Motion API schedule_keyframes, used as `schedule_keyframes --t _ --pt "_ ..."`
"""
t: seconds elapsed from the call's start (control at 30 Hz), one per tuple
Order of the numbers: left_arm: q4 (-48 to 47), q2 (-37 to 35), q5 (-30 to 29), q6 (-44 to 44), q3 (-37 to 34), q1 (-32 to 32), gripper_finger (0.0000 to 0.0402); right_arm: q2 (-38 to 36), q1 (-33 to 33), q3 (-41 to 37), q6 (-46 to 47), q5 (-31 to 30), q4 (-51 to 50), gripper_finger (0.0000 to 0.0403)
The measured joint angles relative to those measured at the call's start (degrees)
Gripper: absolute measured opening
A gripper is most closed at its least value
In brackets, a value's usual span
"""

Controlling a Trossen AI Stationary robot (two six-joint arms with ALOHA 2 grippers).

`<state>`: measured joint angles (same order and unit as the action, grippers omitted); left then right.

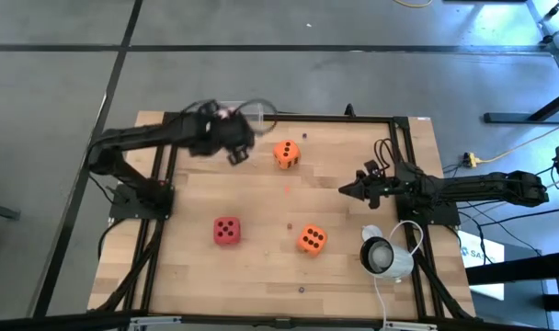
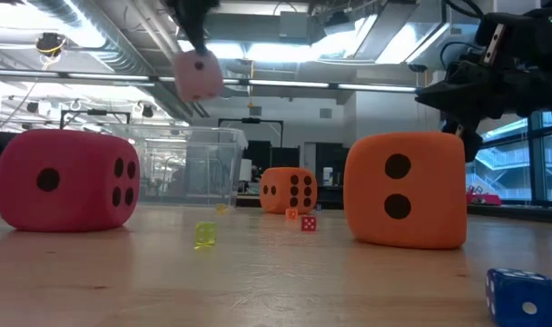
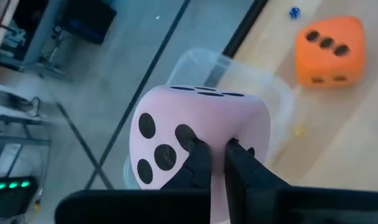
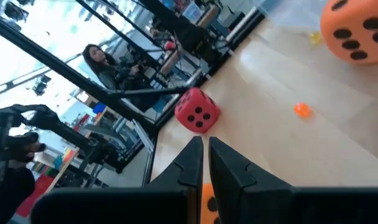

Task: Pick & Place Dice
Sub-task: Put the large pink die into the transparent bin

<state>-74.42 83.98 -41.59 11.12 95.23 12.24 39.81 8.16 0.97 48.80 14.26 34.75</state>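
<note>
Left pincer (image 3: 214, 155): clenched on pale pink foam die (image 3: 198, 134), above clear plastic bin (image 2: 190, 163). Right pincer (image 4: 204, 152): closed, empty. Wooden counter (image 1: 261, 221): red foam die (image 1: 226, 231), two orange foam dice (image 1: 286, 154) (image 1: 312, 239).

Left gripper (image 3: 215, 155) pinched shut on pink die (image 3: 198, 140), held above clear container (image 3: 239, 78); orange die (image 3: 331, 50) on table (image 3: 338, 143) beyond

Grey floor (image 1: 261, 23), bright ceiling lights (image 2: 285, 50)
</note>
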Motion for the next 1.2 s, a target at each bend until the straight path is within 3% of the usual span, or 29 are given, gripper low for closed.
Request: schedule_keyframes --t 0.2,0.4,0.77,1.2 --pt "13.07 0.4 10.25 -10.14 -5.15 13.04 0.0 0.01 -0.01 0.0 0.02 -0.17 3.03 0.0027" --pt "18.47 0.43 19.16 -14.4 -9.38 19.2 0.0 0.0 -0.01 0.0 0.2 -0.55 3.9 0.0027" --pt "28.95 0.77 25.33 -22.6 -18.51 20.96 0.0001 0.0 -0.02 0.0 0.23 -5.0 5.81 0.0027" --pt "30.27 1.47 30.23 -31.71 -21.69 21.67 0.0001 0.0 -0.11 0.0 4.57 -5.64 5.98 0.0027"
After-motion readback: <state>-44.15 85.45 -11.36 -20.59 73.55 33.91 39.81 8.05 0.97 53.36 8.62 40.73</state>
